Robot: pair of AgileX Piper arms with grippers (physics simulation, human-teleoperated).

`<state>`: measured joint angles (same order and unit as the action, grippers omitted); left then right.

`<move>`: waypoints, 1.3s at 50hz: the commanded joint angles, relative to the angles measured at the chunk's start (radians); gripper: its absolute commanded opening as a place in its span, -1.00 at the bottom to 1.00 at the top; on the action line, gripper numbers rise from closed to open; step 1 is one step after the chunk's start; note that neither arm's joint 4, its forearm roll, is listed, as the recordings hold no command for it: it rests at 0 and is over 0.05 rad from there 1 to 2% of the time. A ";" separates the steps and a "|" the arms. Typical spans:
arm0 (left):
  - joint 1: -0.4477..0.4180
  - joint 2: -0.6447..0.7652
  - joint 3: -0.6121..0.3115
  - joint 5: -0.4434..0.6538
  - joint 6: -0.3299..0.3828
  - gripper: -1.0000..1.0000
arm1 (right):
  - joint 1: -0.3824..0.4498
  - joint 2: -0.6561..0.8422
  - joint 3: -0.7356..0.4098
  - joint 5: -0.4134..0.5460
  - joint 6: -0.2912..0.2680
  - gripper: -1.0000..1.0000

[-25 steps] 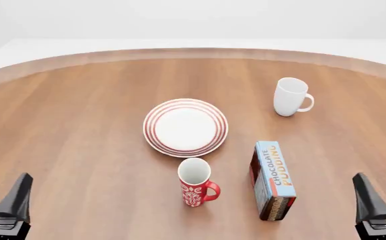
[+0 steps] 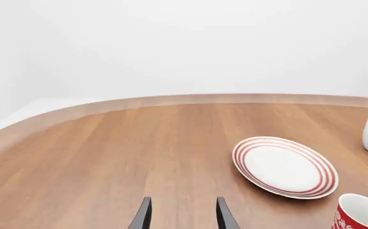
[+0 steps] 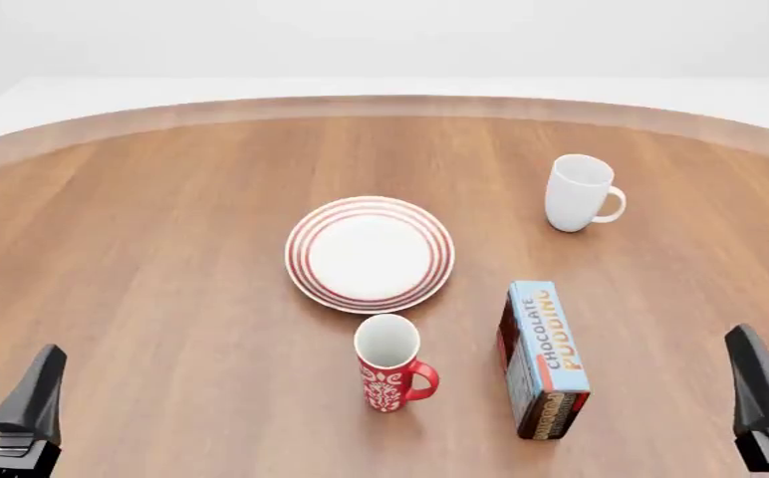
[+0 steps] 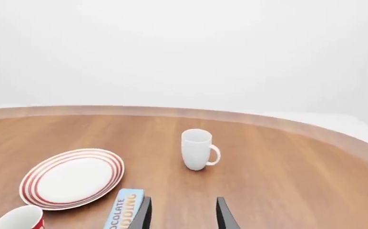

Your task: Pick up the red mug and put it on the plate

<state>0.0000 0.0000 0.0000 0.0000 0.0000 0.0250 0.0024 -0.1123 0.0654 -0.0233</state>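
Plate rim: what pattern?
Concentric red rings on the white plate; clearest in the front view.

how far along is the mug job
Nothing is done yet. The red mug stands upright on the table, just short of the plate, which holds nothing. Both the left gripper and the right gripper are open and empty, well away. Grasping, lifting and placing all remain.
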 commanded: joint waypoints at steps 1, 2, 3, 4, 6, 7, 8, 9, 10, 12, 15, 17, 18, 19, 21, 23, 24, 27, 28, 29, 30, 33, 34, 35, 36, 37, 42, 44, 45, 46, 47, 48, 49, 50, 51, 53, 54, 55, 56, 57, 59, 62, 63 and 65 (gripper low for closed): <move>0.000 0.000 0.000 0.000 0.000 1.00 | 0.054 0.006 -0.158 0.115 -0.031 1.00; 0.000 0.000 0.000 0.000 0.000 1.00 | 0.077 0.026 -0.179 0.122 -0.047 1.00; 0.000 0.000 0.000 0.000 0.000 1.00 | 0.088 0.038 -0.193 0.127 -0.055 1.00; 0.000 0.000 0.000 0.000 0.000 1.00 | 0.096 0.052 -0.206 0.129 -0.057 1.00; 0.000 0.000 0.000 0.000 0.000 1.00 | 0.126 0.101 -0.253 0.141 -0.093 1.00; 0.000 0.000 0.000 0.000 0.000 1.00 | 0.126 0.102 -0.253 0.141 -0.093 1.00; 0.000 0.000 0.000 0.000 0.000 1.00 | 0.163 0.141 -0.273 0.147 -0.111 1.00; 0.000 0.000 0.000 0.000 0.000 1.00 | 0.177 0.156 -0.290 0.153 -0.124 1.00; 0.000 0.000 0.000 0.000 0.000 1.00 | 0.186 0.170 -0.301 0.155 -0.135 1.00; 0.000 0.000 0.000 0.000 0.000 1.00 | 0.211 0.204 -0.329 0.168 -0.136 1.00; 0.000 0.000 0.000 0.000 0.000 1.00 | 0.225 0.246 -0.344 0.167 -0.170 1.00; 0.000 0.000 0.000 0.000 0.000 1.00 | 0.242 0.262 -0.358 0.180 -0.193 1.00; 0.000 0.000 0.000 0.000 0.000 1.00 | 0.266 0.267 -0.361 0.191 -0.214 1.00; 0.000 0.000 0.000 0.000 0.000 1.00 | 0.266 0.267 -0.361 0.191 -0.214 1.00; 0.000 0.000 0.000 0.000 0.000 1.00 | 0.297 0.288 -0.395 0.236 -0.232 1.00; 0.000 0.000 0.000 0.000 0.000 1.00 | 0.327 0.304 -0.419 0.266 -0.253 1.00; 0.000 0.000 0.000 0.000 0.000 1.00 | 0.335 0.312 -0.429 0.277 -0.258 1.00; 0.000 0.000 0.000 0.000 0.000 1.00 | 0.344 0.335 -0.460 0.302 -0.244 1.00; 0.000 0.000 0.000 0.000 0.000 1.00 | 0.360 0.351 -0.468 0.315 -0.221 1.00; 0.000 0.000 0.000 0.000 0.000 1.00 | 0.366 0.360 -0.471 0.321 -0.220 1.00; 0.000 0.000 0.000 0.000 0.000 1.00 | 0.372 0.364 -0.474 0.324 -0.228 1.00; 0.000 0.000 0.000 0.000 0.000 1.00 | 0.385 0.398 -0.512 0.345 -0.205 1.00; 0.000 0.000 0.000 0.000 0.000 1.00 | 0.388 0.409 -0.520 0.346 -0.208 1.00; 0.000 0.000 0.000 0.000 0.000 1.00 | 0.388 0.409 -0.520 0.346 -0.208 1.00; 0.000 0.000 0.000 0.000 0.000 1.00 | 0.404 0.432 -0.530 0.349 -0.218 1.00; 0.000 0.000 0.000 0.000 0.000 1.00 | 0.409 0.441 -0.535 0.349 -0.224 1.00; 0.000 0.000 0.000 0.000 0.000 1.00 | 0.389 0.516 -0.558 0.342 -0.213 1.00; 0.000 0.000 0.000 0.000 0.000 1.00 | 0.408 0.540 -0.567 0.350 -0.225 1.00; 0.000 0.000 0.000 0.000 0.000 1.00 | 0.410 0.559 -0.575 0.352 -0.223 1.00; 0.000 0.000 0.000 0.000 0.000 1.00 | 0.413 0.574 -0.577 0.353 -0.226 1.00; 0.000 0.000 0.000 0.000 0.000 1.00 | 0.415 0.586 -0.578 0.354 -0.233 1.00; 0.000 0.000 0.000 0.000 0.000 1.00 | 0.422 0.600 -0.583 0.358 -0.238 1.00; 0.000 0.000 0.000 0.000 0.000 1.00 | 0.429 0.609 -0.589 0.364 -0.234 1.00; 0.000 0.000 0.000 0.000 0.000 1.00 | 0.438 0.626 -0.597 0.372 -0.228 1.00; 0.000 0.000 0.000 0.000 0.000 1.00 | 0.442 0.633 -0.603 0.378 -0.225 1.00; 0.000 0.000 0.000 0.000 0.000 1.00 | 0.449 0.654 -0.609 0.384 -0.230 1.00; 0.000 0.000 0.000 0.000 0.000 1.00 | 0.451 0.662 -0.610 0.386 -0.230 1.00; 0.000 0.000 0.000 0.000 0.000 1.00 | 0.444 0.672 -0.613 0.387 -0.231 1.00; 0.000 0.000 0.000 0.000 0.000 1.00 | 0.448 0.681 -0.614 0.391 -0.234 1.00; 0.000 0.000 0.000 0.000 0.000 1.00 | 0.454 0.688 -0.616 0.396 -0.237 1.00; 0.000 0.000 0.000 0.000 0.000 1.00 | 0.456 0.701 -0.624 0.407 -0.246 1.00; 0.000 0.000 0.000 0.000 0.000 1.00 | 0.462 0.719 -0.632 0.420 -0.255 1.00; 0.000 0.000 0.000 0.000 0.000 1.00 | 0.462 0.731 -0.640 0.431 -0.258 1.00; 0.000 0.000 0.000 0.000 0.000 1.00 | 0.463 0.748 -0.648 0.438 -0.265 1.00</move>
<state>0.0000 0.0000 0.0000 0.0000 0.0000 0.4677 0.6641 -0.7213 0.4617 -0.2653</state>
